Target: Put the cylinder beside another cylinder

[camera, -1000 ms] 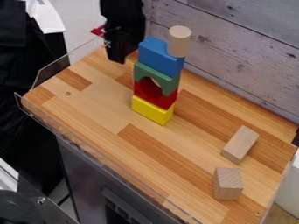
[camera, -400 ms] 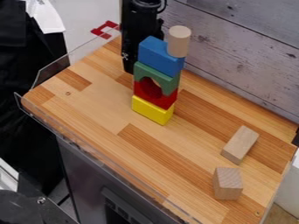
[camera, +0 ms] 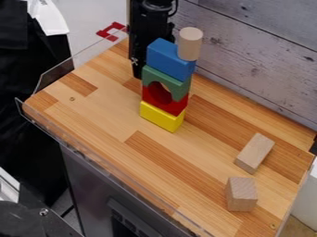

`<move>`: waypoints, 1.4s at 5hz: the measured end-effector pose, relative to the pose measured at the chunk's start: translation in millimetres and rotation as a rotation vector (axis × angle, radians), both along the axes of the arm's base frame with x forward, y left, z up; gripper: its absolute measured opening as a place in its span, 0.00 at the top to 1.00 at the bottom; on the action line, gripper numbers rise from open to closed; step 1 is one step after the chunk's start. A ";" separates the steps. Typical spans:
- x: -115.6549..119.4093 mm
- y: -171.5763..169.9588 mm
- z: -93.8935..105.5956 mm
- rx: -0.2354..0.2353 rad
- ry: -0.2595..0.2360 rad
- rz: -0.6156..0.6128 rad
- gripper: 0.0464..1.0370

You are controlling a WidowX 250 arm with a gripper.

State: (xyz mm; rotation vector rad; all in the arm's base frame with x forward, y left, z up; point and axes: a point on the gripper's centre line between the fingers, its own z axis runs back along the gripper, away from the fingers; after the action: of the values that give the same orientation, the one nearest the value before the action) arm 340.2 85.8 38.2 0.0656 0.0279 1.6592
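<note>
While one pale wooden cylinder stands upright at the very top of the tower, four coloured blocks make up the stack beneath it, one of each colour. Cylinder sits towards the right end of the blue block. Next down, green block, curved cut on its underside; then red block, hollowed on top, the two cuts together framing one opening. Yellow block at the bottom, resting on the tabletop.

One black gripper, pointing down, just behind the tower and to its left in the view, partly hidden by the blocks. Wide, narrow or holding something: cannot tell.

Farther out, two plain wooden blocks near the right end of the tabletop: one lying long and slanted, one shorter-looking, near each other, apart from the tower. One grey plank wall behind.
</note>
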 end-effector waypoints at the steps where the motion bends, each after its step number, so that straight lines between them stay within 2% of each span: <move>1: -1.3 0.8 -5.5 0.003 0.018 -0.004 0.04; 2: -3.6 0.3 -14.6 -0.004 0.045 -0.002 0.08; 4: -4.5 -0.2 -15.1 -0.004 0.043 0.006 0.52; 5: -9.4 -0.5 5.7 0.012 -0.004 0.003 0.52; 6: -9.4 -1.1 49.5 0.017 -0.100 0.019 0.52; 7: -10.3 2.2 75.4 0.036 -0.126 0.021 0.52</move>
State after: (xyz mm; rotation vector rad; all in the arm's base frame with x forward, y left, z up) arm 330.0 88.1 113.7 -0.0119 -0.0971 1.6822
